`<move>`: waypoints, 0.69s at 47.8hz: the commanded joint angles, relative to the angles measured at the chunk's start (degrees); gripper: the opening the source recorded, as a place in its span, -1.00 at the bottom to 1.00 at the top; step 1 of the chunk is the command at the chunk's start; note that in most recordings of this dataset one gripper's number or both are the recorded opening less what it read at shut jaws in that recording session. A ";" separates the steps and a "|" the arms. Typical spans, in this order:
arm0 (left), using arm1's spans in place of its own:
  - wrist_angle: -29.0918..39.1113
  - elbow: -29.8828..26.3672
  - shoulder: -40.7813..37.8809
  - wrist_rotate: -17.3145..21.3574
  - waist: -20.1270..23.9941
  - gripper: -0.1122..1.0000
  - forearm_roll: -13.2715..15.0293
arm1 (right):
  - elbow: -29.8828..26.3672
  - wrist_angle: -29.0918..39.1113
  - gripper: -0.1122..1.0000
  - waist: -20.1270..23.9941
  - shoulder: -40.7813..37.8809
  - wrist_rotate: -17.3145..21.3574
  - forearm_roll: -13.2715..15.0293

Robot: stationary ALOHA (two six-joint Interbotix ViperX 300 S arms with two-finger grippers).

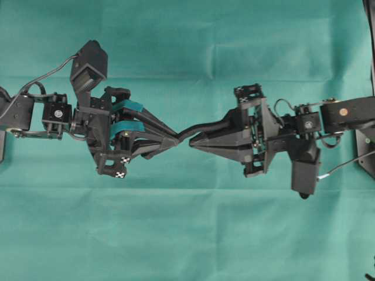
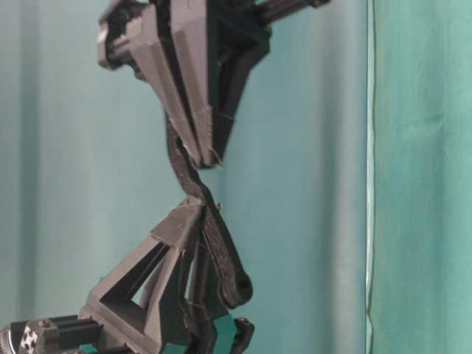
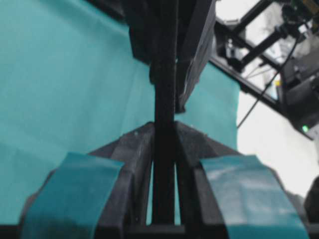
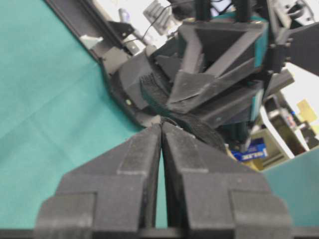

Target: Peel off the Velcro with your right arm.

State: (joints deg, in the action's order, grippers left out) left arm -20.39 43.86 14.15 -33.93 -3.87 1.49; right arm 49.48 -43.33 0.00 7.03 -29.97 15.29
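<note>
Matte black Velcro, thin and fuzzy-edged, bends in a shallow S past the two gripper tips above the wrinkled teal cloth. The left gripper, with teal tape on its angular fingers, is clamped partway along the strip. The right gripper, with plain black wedge fingers pressed together, is empty beside the strip. Both arms reach level toward the middle, tip to tip.

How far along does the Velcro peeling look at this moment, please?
Done: the left gripper has hold, shut on the Velcro. In hand: the strip is in the left gripper only and passes beside the right gripper's tips. Left: pulling the layers fully apart.
</note>
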 commanded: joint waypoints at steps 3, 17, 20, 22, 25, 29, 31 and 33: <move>-1.32 -0.35 0.62 0.09 0.35 -0.61 0.09 | -1.93 -0.26 -0.97 0.35 -0.44 0.18 -0.18; -1.49 -0.35 0.70 0.09 0.35 -0.61 0.09 | -3.34 -0.18 -0.97 0.79 -1.93 0.18 -0.18; -1.49 -0.35 0.70 0.18 0.35 -0.61 0.09 | -3.60 -0.09 -0.97 0.97 -2.46 0.18 -0.18; -1.49 -0.35 0.70 0.18 0.35 -0.61 0.09 | -3.87 -0.09 -0.97 1.05 -2.81 0.18 -0.09; -1.49 -0.26 0.70 0.18 0.35 -0.61 0.09 | -4.22 -0.09 -0.97 1.23 -3.34 0.18 -0.09; -1.49 -0.35 0.70 0.18 0.35 -0.61 0.09 | -4.66 -0.09 -0.97 1.41 -4.04 0.18 -0.09; -1.49 -0.35 0.70 0.18 0.35 -0.61 0.09 | -4.83 -0.09 -0.97 1.58 -4.66 0.18 -0.09; -1.49 -0.35 0.70 0.18 0.35 -0.61 0.09 | -5.01 0.00 -0.97 1.76 -4.92 0.18 -0.09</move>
State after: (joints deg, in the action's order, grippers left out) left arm -20.83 44.65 14.15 -33.84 -4.04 1.41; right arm 46.23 -43.33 0.70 2.37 -29.97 15.21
